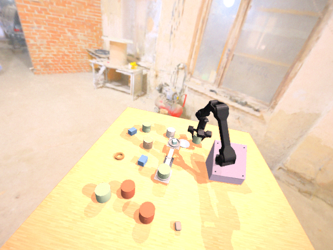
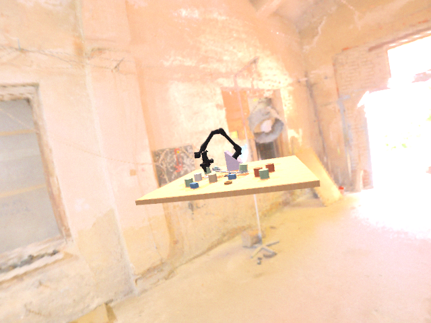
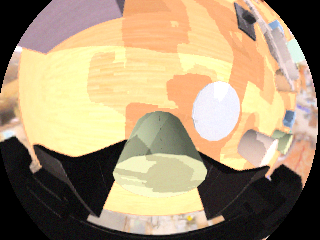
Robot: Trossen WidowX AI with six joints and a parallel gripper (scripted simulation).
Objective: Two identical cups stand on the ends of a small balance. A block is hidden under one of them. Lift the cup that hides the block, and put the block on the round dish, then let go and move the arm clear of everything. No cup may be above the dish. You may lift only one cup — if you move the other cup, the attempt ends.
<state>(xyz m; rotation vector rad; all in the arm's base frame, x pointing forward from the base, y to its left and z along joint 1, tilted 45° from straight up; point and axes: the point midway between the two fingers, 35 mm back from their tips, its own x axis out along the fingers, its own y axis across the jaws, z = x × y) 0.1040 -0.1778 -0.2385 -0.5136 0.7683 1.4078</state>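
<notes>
My gripper is shut on a green cup. It holds the cup beside the round dish, on the side towards the window; whether the cup touches the table is unclear. The pale round dish is bare, with no cup above it. A small pale teal block lies uncovered on the far end of the balance, close to the dish. The other green cup stands upright on the near end of the balance.
Near the dish stand a light grey cup, a brown cup and a green cup. Two blue blocks, an orange ring, red cups and another green cup lie further off. The arm's mauve base is at right.
</notes>
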